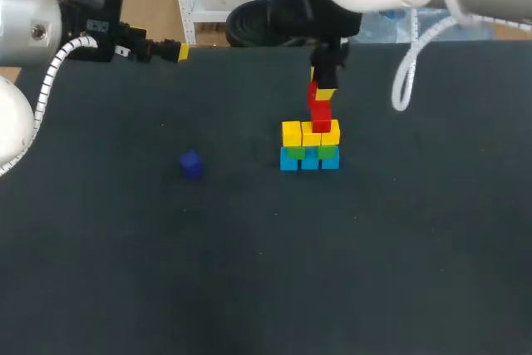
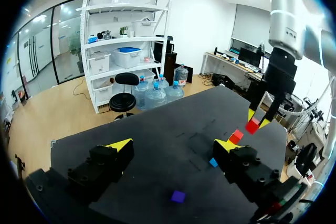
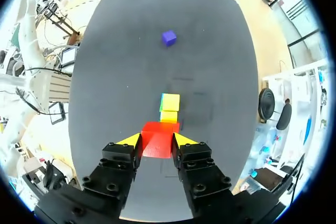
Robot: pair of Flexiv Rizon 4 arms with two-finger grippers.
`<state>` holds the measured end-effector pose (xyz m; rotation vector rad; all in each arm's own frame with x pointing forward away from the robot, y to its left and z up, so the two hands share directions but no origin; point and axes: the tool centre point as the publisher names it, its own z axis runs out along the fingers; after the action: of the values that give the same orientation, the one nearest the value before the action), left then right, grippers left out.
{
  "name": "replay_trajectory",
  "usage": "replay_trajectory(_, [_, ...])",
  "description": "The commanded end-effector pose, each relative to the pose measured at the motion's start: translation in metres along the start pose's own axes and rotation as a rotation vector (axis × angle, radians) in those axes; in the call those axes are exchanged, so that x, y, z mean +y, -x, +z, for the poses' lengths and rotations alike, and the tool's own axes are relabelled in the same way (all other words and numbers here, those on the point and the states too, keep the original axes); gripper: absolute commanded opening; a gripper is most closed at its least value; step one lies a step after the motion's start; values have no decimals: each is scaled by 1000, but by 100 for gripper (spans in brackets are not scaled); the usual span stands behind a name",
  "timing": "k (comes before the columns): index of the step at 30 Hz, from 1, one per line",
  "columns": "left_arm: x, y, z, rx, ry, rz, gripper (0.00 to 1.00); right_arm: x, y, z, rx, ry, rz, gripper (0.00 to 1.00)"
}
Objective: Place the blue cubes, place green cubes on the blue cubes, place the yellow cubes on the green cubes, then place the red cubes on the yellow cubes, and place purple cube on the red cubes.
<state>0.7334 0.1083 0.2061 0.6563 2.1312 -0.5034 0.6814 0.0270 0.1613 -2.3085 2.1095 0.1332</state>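
Observation:
A stack stands mid-table: a row of blue cubes [image 1: 309, 161], green cubes [image 1: 327, 152] on them, yellow cubes [image 1: 310, 133] above, and one red cube [image 1: 322, 115] on the yellow layer. My right gripper [image 1: 319, 93] hangs just over that red cube, shut on a second red cube [image 3: 156, 143] between its yellow tips [image 3: 129, 140]. The purple cube [image 1: 190, 164] lies alone left of the stack, also seen ahead of the right gripper [image 3: 168, 37]. My left gripper [image 2: 173, 145] stands open and empty at the table's far left edge, with the purple cube [image 2: 178, 196] ahead of it.
The dark table [image 1: 249, 272] holds nothing else. In the left wrist view the right gripper [image 2: 257, 121] with its red cube [image 2: 252, 126] shows beyond the left gripper's finger, above the stacked red cube [image 2: 235, 136].

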Motion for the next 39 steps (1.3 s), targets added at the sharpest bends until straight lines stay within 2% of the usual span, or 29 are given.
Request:
replay_trajectory(1, [2,-1,1,-5,-6,2,100,-9,10,-3,14,67,4,0])
replay_trajectory(5, [2,-1,1,-5,-6,2,100,-5,15,-4,9,89,12,0])
replay_trajectory(16, [2,-1,1,-5,-6,2,100,-2,20,15,14,101,20,0])
replay_trajectory(39, [2,-1,1,-5,-6,2,100,-14,24,39,30,143,8,0])
